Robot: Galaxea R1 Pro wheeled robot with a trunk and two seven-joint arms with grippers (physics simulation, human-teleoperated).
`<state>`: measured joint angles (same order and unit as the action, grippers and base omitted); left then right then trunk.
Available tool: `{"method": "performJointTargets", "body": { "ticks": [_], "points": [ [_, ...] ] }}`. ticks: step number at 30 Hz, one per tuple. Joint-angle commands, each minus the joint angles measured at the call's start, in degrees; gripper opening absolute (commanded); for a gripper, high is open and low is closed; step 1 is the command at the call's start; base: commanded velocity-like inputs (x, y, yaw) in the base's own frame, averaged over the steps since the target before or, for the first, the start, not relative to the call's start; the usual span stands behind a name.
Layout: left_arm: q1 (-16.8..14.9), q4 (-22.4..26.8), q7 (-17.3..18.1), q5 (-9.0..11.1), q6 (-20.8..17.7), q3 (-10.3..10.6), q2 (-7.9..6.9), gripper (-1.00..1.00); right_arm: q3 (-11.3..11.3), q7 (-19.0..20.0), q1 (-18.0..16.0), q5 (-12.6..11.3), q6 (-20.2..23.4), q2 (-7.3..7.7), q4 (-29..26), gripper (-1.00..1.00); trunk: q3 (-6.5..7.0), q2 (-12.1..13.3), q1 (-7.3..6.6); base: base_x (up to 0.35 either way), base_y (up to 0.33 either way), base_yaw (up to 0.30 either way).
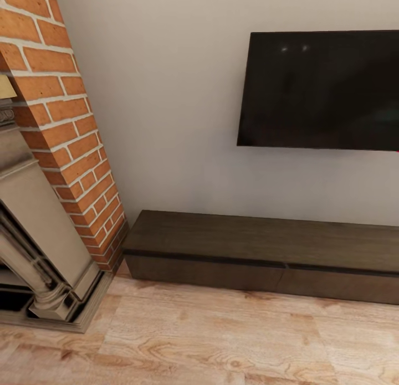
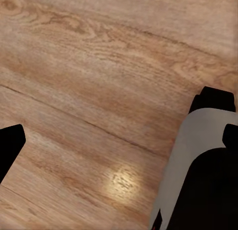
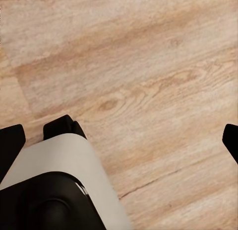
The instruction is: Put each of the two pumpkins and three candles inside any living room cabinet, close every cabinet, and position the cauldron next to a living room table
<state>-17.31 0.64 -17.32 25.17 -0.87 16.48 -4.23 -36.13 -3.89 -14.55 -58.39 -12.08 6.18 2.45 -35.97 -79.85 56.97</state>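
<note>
The long, low, dark-brown cabinet (image 1: 266,238) stands against the pale wall, and both of its flat fronts sit flush and closed. Nothing lies on its top. The pumpkins, candles, cauldron and table are out of view. In the left wrist view my left gripper (image 2: 119,145) hangs open over bare wooden floor, with one black fingertip (image 2: 10,150) at the frame's edge. My right gripper (image 3: 119,141) is open over the floor too, its fingertips (image 3: 10,145) spread wide with nothing between them.
A black TV (image 1: 321,91) hangs on the wall above the cabinet. A red-brick chimney (image 1: 66,130) and a stone fireplace surround (image 1: 39,252) stand at the left. Light wooden floor (image 1: 221,340) lies in front. Part of my white-and-black base (image 3: 54,190) shows below the grippers.
</note>
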Motion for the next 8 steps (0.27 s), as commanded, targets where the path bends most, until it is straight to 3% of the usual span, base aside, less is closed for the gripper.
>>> {"method": "performJointTargets", "body": {
  "ticks": [1, 8],
  "points": [
    [0.0, 0.1, -0.2, 0.5, -0.1, 0.5, 0.03, 1.0, -0.4, -0.1, 0.0, -0.3, -0.1, -0.04, 0.1, 1.0, -0.05, 0.0, 0.0, 0.0, 0.0, 0.0],
    [0.0, 0.1, -0.2, 0.5, -0.1, 0.5, 0.02, 1.0, -0.4, -0.1, 0.0, -0.3, -0.1, -0.1, 0.0, 1.0, -0.05, 0.0, 0.0, 0.0, 0.0, 0.0]
  ]
}}
